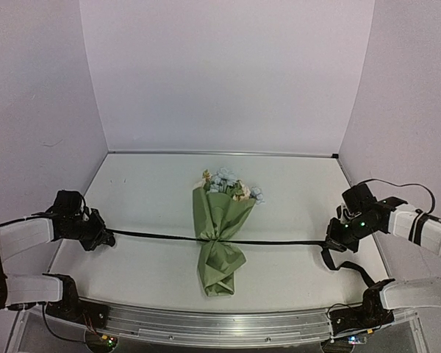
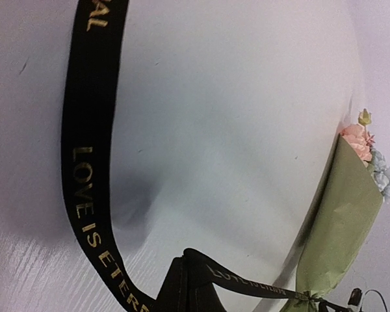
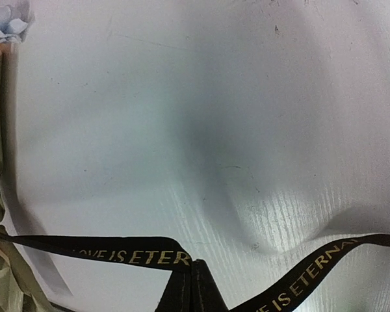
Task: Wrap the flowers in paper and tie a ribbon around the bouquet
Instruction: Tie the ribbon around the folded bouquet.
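Observation:
The bouquet lies in the middle of the table, an olive-green paper (image 1: 219,220) cone with its wide end away from me. Pale flowers (image 1: 228,184) show at that end. The black ribbon (image 1: 162,236) with gold lettering is cinched round the cone's waist and pulled taut to both sides. My left gripper (image 1: 106,237) is shut on the ribbon's left part (image 2: 84,169), its fingertips (image 2: 182,266) pinched together. At the other side my right gripper (image 1: 329,244) is shut on the right part (image 3: 130,250). A loose tail (image 1: 349,266) trails from it toward the near right.
White walls close in the table at the back and on both sides. A metal rail (image 1: 220,323) runs along the near edge with both arm bases on it. The bare tabletop (image 1: 147,198) shows on either side of the bouquet.

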`<state>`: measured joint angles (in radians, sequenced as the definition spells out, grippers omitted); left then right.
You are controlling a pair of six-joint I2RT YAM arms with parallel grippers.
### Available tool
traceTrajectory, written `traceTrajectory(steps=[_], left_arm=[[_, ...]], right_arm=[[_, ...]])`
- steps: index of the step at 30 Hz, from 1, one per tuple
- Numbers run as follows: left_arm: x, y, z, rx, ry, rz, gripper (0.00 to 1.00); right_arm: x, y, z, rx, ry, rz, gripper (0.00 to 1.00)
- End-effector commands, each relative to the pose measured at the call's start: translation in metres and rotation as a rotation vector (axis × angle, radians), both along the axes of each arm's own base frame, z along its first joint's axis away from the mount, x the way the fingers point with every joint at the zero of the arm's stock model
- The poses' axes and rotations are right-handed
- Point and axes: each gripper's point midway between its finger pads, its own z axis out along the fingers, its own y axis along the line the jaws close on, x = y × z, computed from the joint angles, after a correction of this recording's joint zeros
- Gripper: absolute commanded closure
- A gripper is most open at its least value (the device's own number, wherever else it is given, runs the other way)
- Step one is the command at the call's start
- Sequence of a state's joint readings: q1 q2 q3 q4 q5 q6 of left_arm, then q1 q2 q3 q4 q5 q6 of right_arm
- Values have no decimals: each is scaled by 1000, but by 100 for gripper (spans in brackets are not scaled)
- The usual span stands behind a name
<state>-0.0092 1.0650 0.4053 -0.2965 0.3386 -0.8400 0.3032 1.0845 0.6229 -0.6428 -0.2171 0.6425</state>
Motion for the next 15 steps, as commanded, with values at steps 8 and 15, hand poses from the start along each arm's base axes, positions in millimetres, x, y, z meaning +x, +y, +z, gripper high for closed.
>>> traceTrajectory(steps=[8, 15], left_arm=[[46, 66, 65, 384, -172, 95, 100], [34, 95, 32, 402, -46, 169, 100]], right_arm=[[-43, -70, 9, -333, 252, -74, 100], [-67, -88, -1, -269, 358, -211, 100]])
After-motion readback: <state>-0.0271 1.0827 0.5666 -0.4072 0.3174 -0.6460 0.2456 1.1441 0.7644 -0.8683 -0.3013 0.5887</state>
